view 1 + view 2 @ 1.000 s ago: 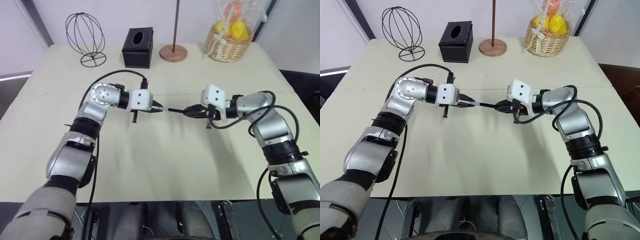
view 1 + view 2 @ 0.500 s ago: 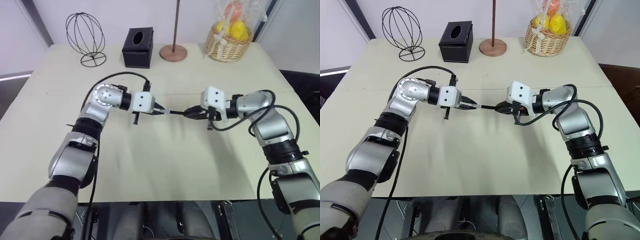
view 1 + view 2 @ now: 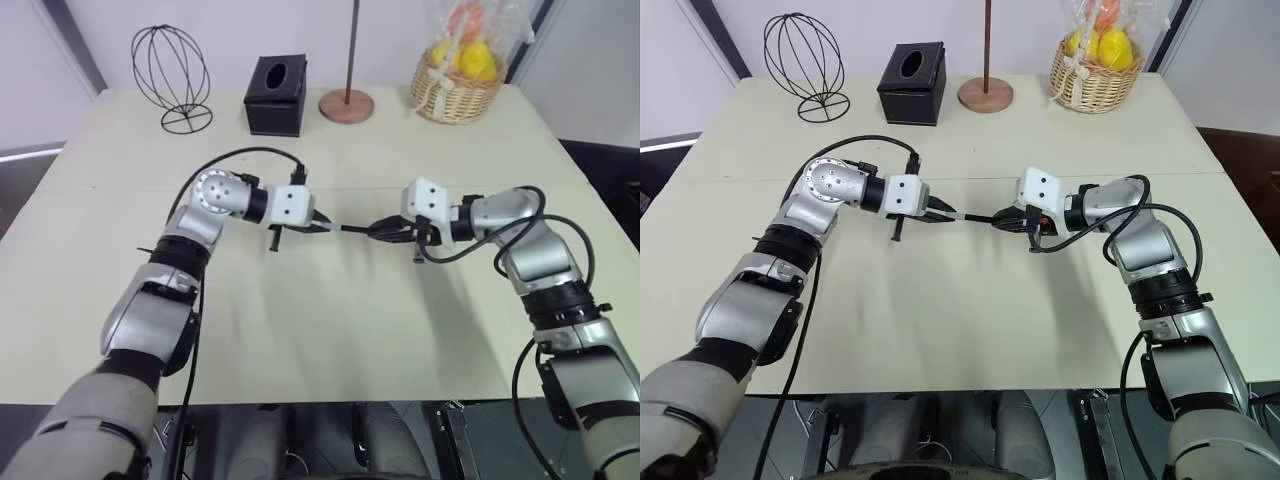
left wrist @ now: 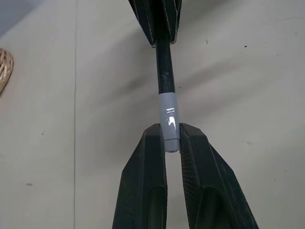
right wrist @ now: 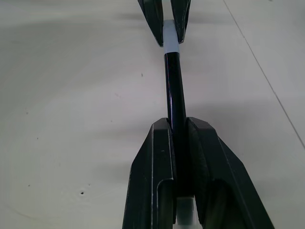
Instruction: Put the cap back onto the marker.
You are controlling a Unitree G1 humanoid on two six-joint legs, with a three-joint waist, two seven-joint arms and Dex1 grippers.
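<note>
Above the middle of the pale surface (image 3: 320, 330), the two arms meet nose to nose. The left gripper (image 3: 322, 226) has its fingers (image 4: 143, 191) pinched narrow around the cap (image 4: 168, 121), a short light-grey cylinder whose far end sticks out beyond the fingertips. The right gripper (image 3: 378, 229) has its fingers (image 5: 155, 176) clamped on the marker (image 5: 175, 95), a thin black stick that runs straight out from between them toward the other gripper. In both wrist views the grey cap sits in line with the black shaft and directly against its end, so cap and marker read as one continuous rod bridging the two grippers; whether the cap is fully seated I cannot tell. Both things hang clear of the surface, with their shadow falling just below.

Seen from the head, with the pair of grippers taken as the clock's centre, a black tissue box (image 3: 275, 95) stands at about 11 o'clock, a wire egg-shaped frame (image 3: 170, 75) farther out toward 10 o'clock, a round wooden base with its upright pole (image 3: 346, 104) at 12 o'clock, and a wicker basket of yellow fruit (image 3: 458, 80) at 1 o'clock, all well apart from the arms.
</note>
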